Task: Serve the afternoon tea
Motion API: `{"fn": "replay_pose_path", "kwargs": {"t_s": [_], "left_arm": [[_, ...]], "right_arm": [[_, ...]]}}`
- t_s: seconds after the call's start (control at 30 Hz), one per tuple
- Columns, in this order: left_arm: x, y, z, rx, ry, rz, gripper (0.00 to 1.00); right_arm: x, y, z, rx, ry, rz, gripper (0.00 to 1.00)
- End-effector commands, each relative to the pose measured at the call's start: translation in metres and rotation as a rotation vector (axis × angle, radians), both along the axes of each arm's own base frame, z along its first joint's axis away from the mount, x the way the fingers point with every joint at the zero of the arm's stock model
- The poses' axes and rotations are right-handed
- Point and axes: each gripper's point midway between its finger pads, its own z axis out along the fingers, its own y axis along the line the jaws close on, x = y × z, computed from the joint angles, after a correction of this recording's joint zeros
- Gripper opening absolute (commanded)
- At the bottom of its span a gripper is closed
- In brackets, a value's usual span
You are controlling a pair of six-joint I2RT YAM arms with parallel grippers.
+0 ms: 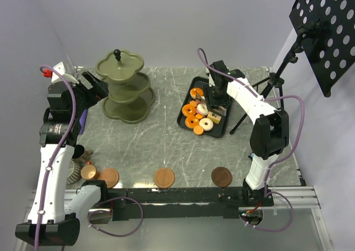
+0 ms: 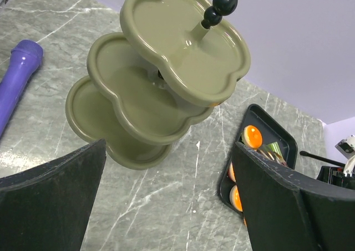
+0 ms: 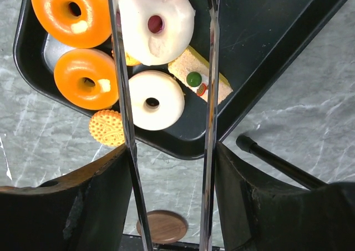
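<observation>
Overhead and wrist views of a two-armed robot at a marbled desk (image 1: 166, 146). The right tool (image 3: 172, 151) pinches a pair of metal tongs (image 3: 211, 68), whose spread blades straddle a white doughnut (image 3: 156, 24) on a crowded black tray (image 3: 266, 40).

Likely trouble: the glossy doughnut could slip from the thin blades while being carried. The blades could also knock the orange doughnuts (image 3: 86, 78), the iced cake slice (image 3: 199, 82) or the biscuit (image 3: 106, 128) at the tray's rim. The tongs might twist in the grip.

The green three-tier stand (image 1: 125, 87), its tiers looking bare, is well apart to the left. The left tool (image 2: 169, 168) hangs there spread wide and empty, near the stand and possibly in the path. A tripod leg (image 3: 277, 162) lies just beside the tray. Three saucers (image 1: 164, 178) line the near edge, and cups (image 1: 89, 172) cluster at the left corner.
</observation>
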Motion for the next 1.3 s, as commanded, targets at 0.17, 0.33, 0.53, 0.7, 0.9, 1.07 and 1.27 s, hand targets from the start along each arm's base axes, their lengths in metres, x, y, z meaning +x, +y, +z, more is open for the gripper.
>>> {"fn": "replay_pose_path", "kwargs": {"t_s": [0.17, 0.33, 0.53, 0.7, 0.9, 1.07, 1.27], "left_arm": [[-0.001, 0.002, 0.027, -0.021, -0.084, 0.017, 1.00], [0.000, 0.003, 0.026, -0.023, -0.075, 0.022, 1.00], [-0.002, 0.016, 0.028, -0.041, -0.045, 0.112, 1.00], [-0.004, 0.014, 0.048, -0.068, -0.090, 0.108, 1.00], [0.000, -0.006, 0.074, -0.142, -0.138, 0.015, 1.00], [-0.001, -0.010, 0.070, -0.159, -0.122, 0.003, 1.00], [-0.005, -0.011, 0.071, -0.165, -0.112, -0.005, 1.00]], "right_arm": [[-0.001, 0.003, 0.015, 0.000, -0.041, 0.010, 0.46], [0.003, -0.003, 0.036, -0.019, -0.091, 0.006, 0.38], [0.002, -0.007, 0.093, 0.001, -0.213, 0.001, 0.37], [-0.010, 0.003, 0.137, 0.071, -0.350, 0.039, 0.37], [-0.031, 0.056, 0.144, 0.203, -0.485, 0.221, 0.38], [-0.044, 0.098, 0.118, 0.231, -0.496, 0.339, 0.38], [-0.049, 0.142, 0.069, 0.238, -0.420, 0.436, 0.37]]}}
